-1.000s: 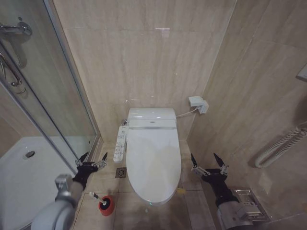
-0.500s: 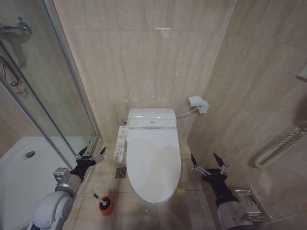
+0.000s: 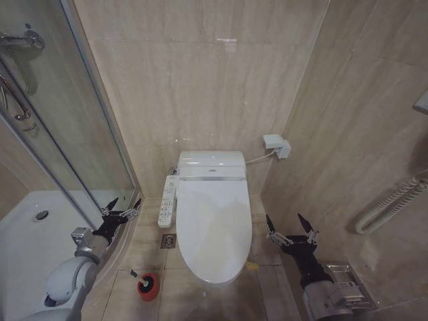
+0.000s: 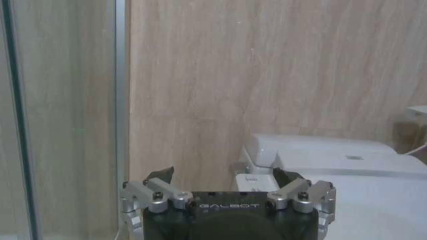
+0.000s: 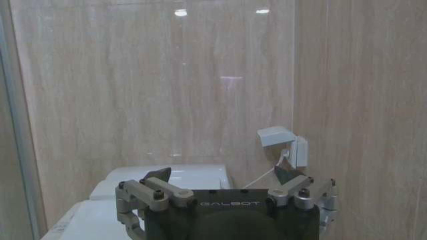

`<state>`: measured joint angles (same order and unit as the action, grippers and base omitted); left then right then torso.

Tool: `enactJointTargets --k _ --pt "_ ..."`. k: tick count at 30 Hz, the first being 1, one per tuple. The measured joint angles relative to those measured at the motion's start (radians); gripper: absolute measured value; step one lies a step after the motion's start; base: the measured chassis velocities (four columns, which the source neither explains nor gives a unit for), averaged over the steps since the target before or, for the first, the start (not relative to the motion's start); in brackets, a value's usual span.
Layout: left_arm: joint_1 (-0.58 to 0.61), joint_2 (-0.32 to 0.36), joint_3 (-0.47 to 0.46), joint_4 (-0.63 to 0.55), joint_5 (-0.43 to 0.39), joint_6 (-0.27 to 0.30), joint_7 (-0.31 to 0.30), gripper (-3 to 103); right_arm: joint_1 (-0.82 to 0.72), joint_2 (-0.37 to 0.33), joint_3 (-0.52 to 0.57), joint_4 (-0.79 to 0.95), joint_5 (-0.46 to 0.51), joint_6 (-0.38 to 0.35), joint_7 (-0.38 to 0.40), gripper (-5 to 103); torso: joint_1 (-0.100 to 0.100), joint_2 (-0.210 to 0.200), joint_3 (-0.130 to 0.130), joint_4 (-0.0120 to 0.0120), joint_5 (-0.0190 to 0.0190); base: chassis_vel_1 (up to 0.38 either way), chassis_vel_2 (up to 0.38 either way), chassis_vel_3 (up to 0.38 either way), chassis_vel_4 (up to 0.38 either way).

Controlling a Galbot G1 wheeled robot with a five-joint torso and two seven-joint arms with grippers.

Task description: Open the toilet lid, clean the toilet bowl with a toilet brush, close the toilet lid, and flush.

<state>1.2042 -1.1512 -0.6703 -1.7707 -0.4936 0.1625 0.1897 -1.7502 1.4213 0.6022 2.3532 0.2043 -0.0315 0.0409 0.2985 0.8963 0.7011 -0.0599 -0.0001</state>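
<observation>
Toilet, lid down; both grippers spread and empty.

The lid [image 3: 214, 224] is seen lying flat over the bowl [image 3: 212, 281] in the head view, the button strip [image 3: 166, 200] fixed at its side. The brush [image 3: 134, 275] is seen resting in the red cup [image 3: 148, 287] on the floor tiles, near the bowl's front. The left gripper [image 3: 121, 209] is held beside the shower glass [image 3: 67, 127], fingers parted; the right gripper [image 3: 291, 229] is held at the bowl's other side, likewise parted. The wall socket [image 5: 283, 145] is shown close in the right wrist view; the tank [image 4: 313, 150] is shown in the left wrist view.
</observation>
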Motion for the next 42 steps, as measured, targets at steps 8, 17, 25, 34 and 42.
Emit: enactJointTargets --k 8,17,25,34,42 --pt "-0.09 0.049 0.033 0.094 -0.013 -0.028 0.015 97 0.0 0.0 0.0 0.0 0.0 0.0 0.0 100 0.0 0.0 0.0 0.0001 0.0001 0.0 0.0 0.0 0.0" --pt "-0.209 0.101 0.097 0.212 -0.037 -0.068 0.05 96 0.0 0.0 0.0 0.0 0.0 0.0 0.0 100 0.0 0.0 0.0 -0.0001 0.0 0.0 0.0 0.0 0.0" --pt "-0.299 0.118 0.168 0.335 -0.051 -0.123 0.102 94 0.0 0.0 0.0 0.0 0.0 0.0 0.0 100 0.0 0.0 0.0 0.0001 -0.0001 0.0 0.0 0.0 0.0" --pt "-0.379 0.111 0.235 0.438 -0.053 -0.167 0.124 93 0.0 0.0 0.0 0.0 0.0 0.0 0.0 100 0.0 0.0 0.0 0.0001 0.0002 0.0 0.0 0.0 0.0" --pt "-0.47 0.123 0.275 0.545 -0.076 -0.222 0.153 74 0.0 0.0 0.0 0.0 0.0 0.0 0.0 100 0.0 0.0 0.0 -0.0001 0.0001 0.0 0.0 0.0 0.0"
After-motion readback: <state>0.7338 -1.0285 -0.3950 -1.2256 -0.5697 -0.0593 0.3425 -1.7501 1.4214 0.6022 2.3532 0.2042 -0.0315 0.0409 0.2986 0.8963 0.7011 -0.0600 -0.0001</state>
